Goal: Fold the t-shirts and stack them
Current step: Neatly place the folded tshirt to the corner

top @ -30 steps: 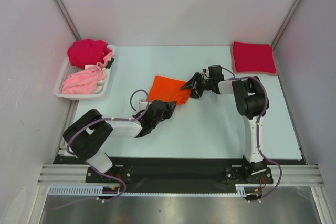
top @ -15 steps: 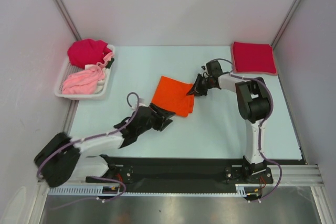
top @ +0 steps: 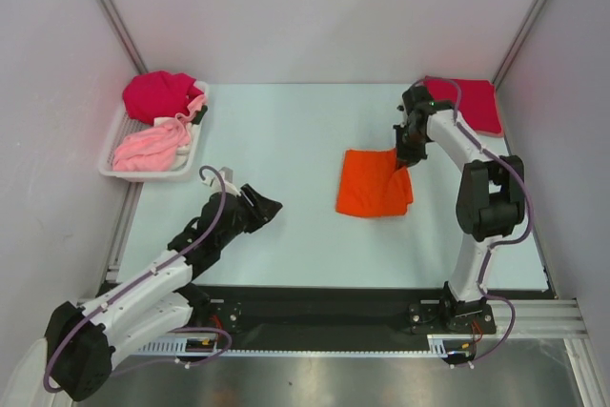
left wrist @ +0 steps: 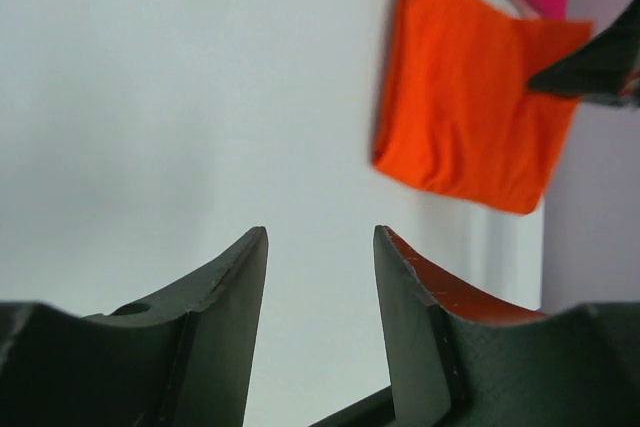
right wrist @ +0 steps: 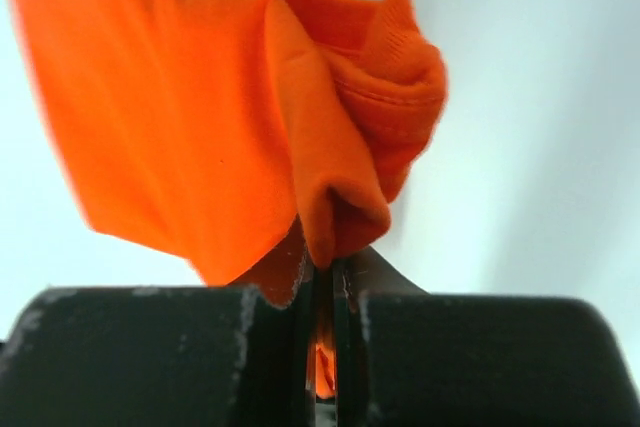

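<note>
A folded bright orange t-shirt lies right of the table's middle. My right gripper is shut on its far right corner; in the right wrist view a bunched fold of the orange t-shirt is pinched between the closed jaws of the right gripper. My left gripper stands open and holds nothing, well to the left of the shirt. From the left wrist view, the left gripper has bare table between its fingers, with the orange t-shirt far ahead. A folded crimson t-shirt lies at the back right corner.
A white tray at the back left holds a crumpled magenta t-shirt and a pale pink t-shirt. Grey walls stand on the left, back and right. A black base strip runs along the near edge.
The left gripper let go of the orange t-shirt, opened and drew back left. The right gripper shut on the shirt and dragged it right, toward the crimson t-shirt.
</note>
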Robot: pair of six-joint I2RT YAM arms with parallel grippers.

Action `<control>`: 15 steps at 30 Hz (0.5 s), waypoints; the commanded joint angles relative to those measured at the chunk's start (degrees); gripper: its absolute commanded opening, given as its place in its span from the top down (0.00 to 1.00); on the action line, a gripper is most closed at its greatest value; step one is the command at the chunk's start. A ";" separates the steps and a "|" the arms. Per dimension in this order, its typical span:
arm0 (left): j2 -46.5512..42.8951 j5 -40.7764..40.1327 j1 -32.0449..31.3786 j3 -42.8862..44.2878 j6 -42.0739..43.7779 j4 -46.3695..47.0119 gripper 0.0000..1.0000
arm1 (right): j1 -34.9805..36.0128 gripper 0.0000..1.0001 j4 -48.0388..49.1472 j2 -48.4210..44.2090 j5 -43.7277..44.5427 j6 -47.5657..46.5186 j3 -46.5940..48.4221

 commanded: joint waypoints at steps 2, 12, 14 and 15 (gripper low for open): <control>2.22 2.37 0.49 0.96 7.52 0.69 0.48 | -4.14 1.00 -8.38 -1.61 10.68 -6.90 13.74; 5.29 3.34 2.95 3.51 12.10 0.51 0.48 | -8.19 1.00 -17.43 9.10 13.68 -16.74 42.73; 7.22 4.05 3.65 4.38 12.98 0.60 0.48 | -8.89 1.00 -19.36 11.74 13.68 -18.23 47.06; 7.92 4.22 3.92 4.65 13.07 0.60 0.48 | -9.24 1.00 -19.55 12.10 13.59 -18.68 49.44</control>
